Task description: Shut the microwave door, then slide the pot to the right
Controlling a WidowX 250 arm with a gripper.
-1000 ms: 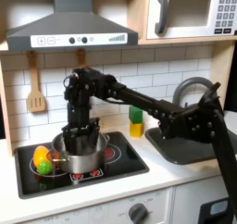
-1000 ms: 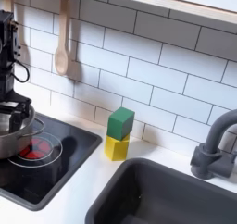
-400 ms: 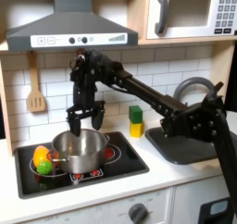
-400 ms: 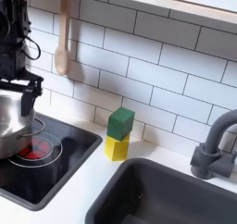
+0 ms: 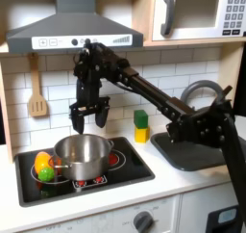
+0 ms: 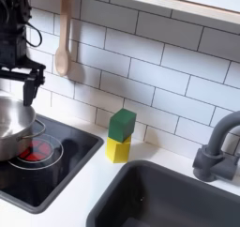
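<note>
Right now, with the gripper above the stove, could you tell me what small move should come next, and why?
Probably raise the open gripper further away from the pot. The microwave door looks shut, while the pot sits on the first exterior view's left burner and the gripper hangs empty above it.

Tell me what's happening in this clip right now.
A robot arm's hand hangs open above the pot, gripping nothing. The pot sits on the stovetop, beside a piece of yellow and green toy food at the first exterior view's left. The microwave door up top looks shut.
</note>
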